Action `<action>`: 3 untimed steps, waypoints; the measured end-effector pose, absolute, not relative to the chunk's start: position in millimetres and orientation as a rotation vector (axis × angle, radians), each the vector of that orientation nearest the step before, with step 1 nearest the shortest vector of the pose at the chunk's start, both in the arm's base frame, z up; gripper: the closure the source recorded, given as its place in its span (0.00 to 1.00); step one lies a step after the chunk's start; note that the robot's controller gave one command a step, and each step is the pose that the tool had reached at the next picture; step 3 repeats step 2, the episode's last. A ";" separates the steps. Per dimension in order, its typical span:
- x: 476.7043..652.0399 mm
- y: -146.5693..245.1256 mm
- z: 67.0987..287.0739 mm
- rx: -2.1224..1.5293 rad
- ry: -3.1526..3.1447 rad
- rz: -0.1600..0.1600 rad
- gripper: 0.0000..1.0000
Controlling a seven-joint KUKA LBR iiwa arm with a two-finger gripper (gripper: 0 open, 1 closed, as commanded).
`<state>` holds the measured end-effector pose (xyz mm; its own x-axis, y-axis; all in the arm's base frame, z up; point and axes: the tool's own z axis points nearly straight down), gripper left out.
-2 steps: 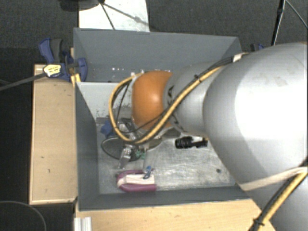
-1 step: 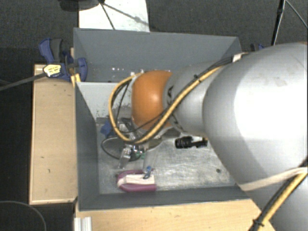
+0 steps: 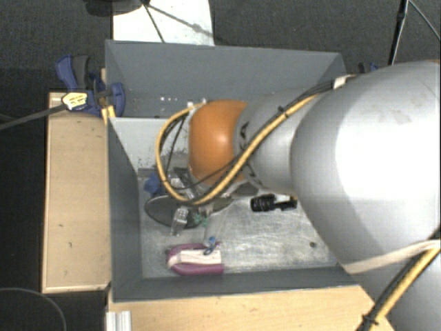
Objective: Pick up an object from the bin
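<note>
My gripper [image 3: 183, 215] is low in the bin's left part, under the arm's orange cover. It hangs over a dark grey round flat thing [image 3: 157, 209] lying by the left wall. A small blue thing [image 3: 151, 183] lies just behind that, partly hidden by the cables. Near the front wall, just below the gripper and apart from it, lies a purple and white oblong thing [image 3: 196, 259] with a bit of blue on top.
A black cylindrical thing [image 3: 273, 203] lies on the floor to the right of the gripper, half hidden under the arm. The big grey arm covers the bin's right side. Bare floor lies between the purple thing and the arm.
</note>
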<state>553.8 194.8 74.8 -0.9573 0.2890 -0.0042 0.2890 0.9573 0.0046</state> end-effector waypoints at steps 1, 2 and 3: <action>554.9 194.8 108.3 0.459 3.104 0.005 1.00; 557.0 195.3 192.0 0.453 3.101 0.007 1.00; 557.0 195.3 192.0 0.453 3.101 0.007 1.00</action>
